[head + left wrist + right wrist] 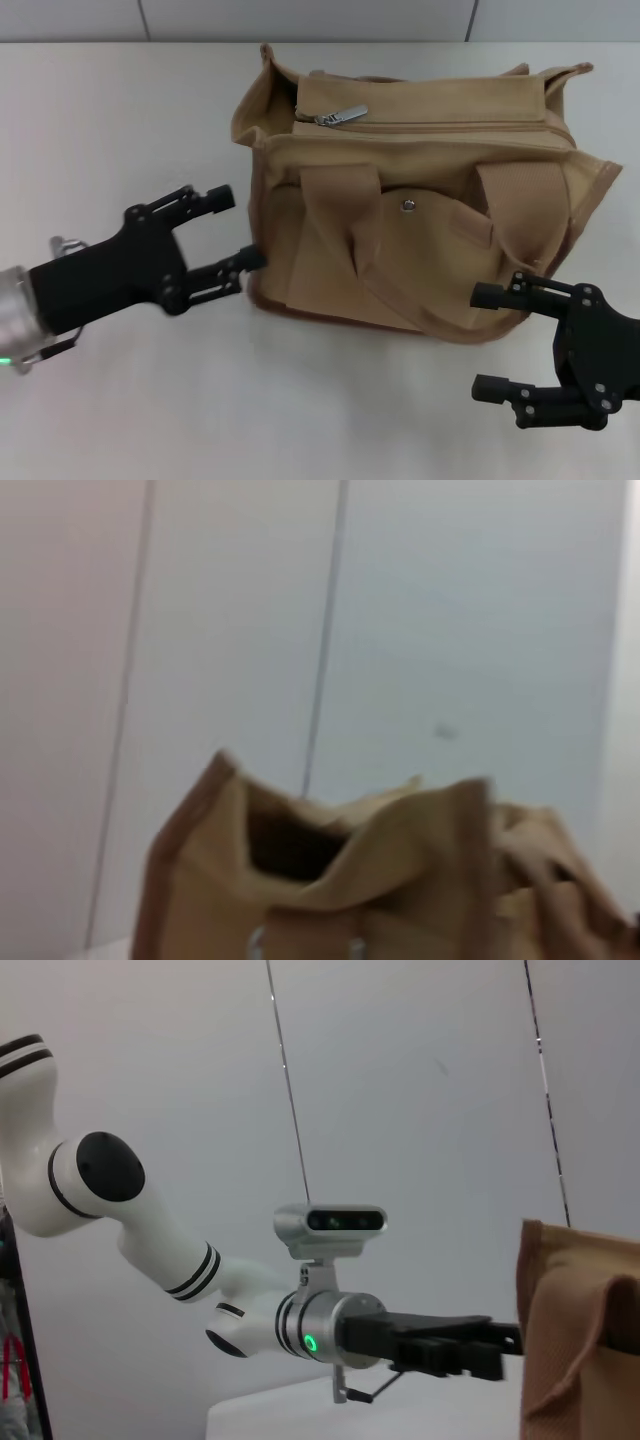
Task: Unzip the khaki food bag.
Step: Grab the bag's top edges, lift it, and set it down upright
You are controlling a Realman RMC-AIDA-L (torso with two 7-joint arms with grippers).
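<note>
Head view: the bag stands on the white worktop, zipper pull at the left end of its top. Left hand, fingers spread and empty, lies just beside the bag's left side. Right hand, also open and empty, is near its front right corner.

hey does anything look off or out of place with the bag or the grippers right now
Nothing stands out. The khaki food bag sits upright on the table, its zipper closed with the silver pull at the robot's-left end. The left gripper and right gripper are open beside it, touching nothing.
</note>
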